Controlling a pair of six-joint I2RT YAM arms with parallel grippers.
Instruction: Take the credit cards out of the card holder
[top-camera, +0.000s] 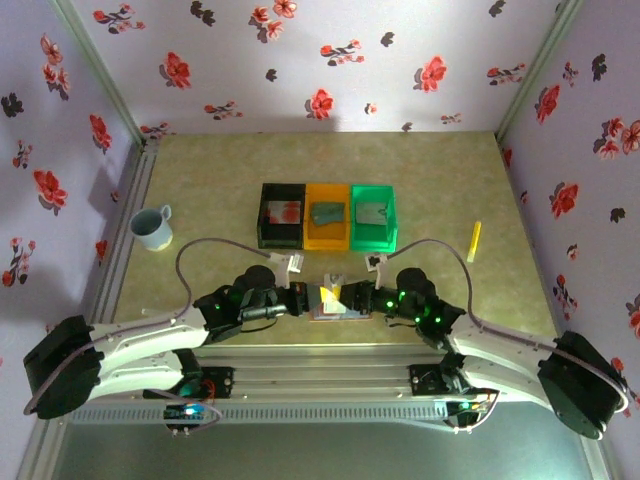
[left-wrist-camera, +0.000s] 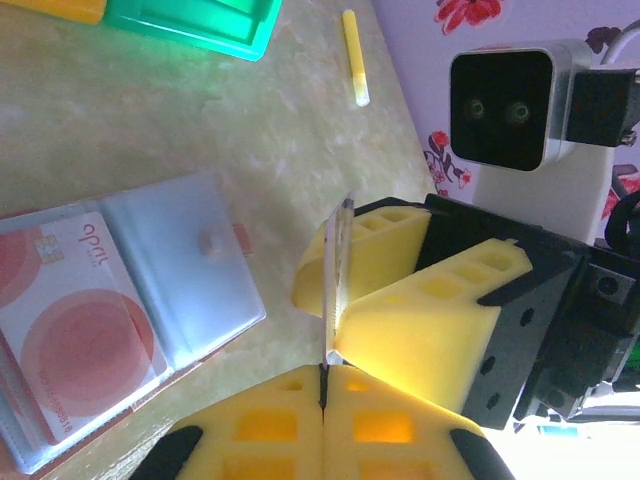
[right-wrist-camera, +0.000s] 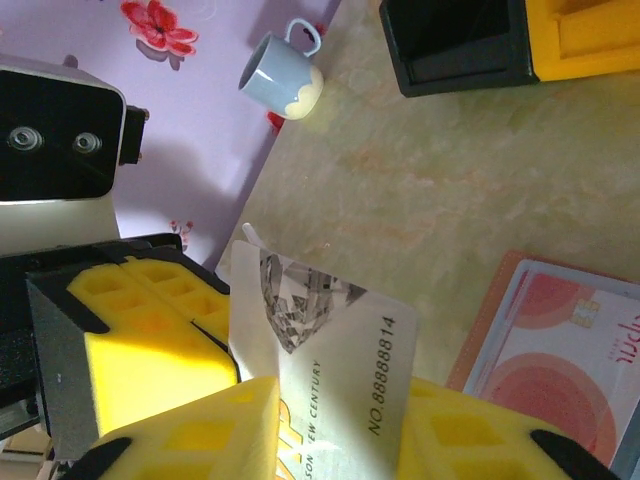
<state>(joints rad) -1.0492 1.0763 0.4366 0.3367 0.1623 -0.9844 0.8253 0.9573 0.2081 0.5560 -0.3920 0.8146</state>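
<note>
**Both grippers on one card, holder open below**

My left gripper (left-wrist-camera: 322, 385) is closed tight. Its yellow pads meet with no gap and pinch one corner of a credit card (right-wrist-camera: 330, 340), the one printed NO.88888814. My right gripper (right-wrist-camera: 340, 392) stands narrow, one pad on each side of the same card. I cannot tell whether those pads press on it or only flank it. In the left wrist view the card shows edge-on, upright, between the right pads.

The card holder (left-wrist-camera: 190, 250) lies open and flat on the table (top-camera: 200, 170), blue-grey inside up, at the near edge right under where my two grippers meet. A second card (left-wrist-camera: 80, 320), pale with red-orange circles, sits in its clear pocket. The held card is clear of the holder, with bare tabletop showing between them.

Behind the holder, a strip of bare table separates it from the black bin (top-camera: 281, 240), orange bin (top-camera: 326, 242) and green bin (top-camera: 373, 244), which stand touching in a row. A mug (top-camera: 152, 228) stands well to the left near the wall. A yellow stick (top-camera: 474, 240) lies well to the right.
</note>
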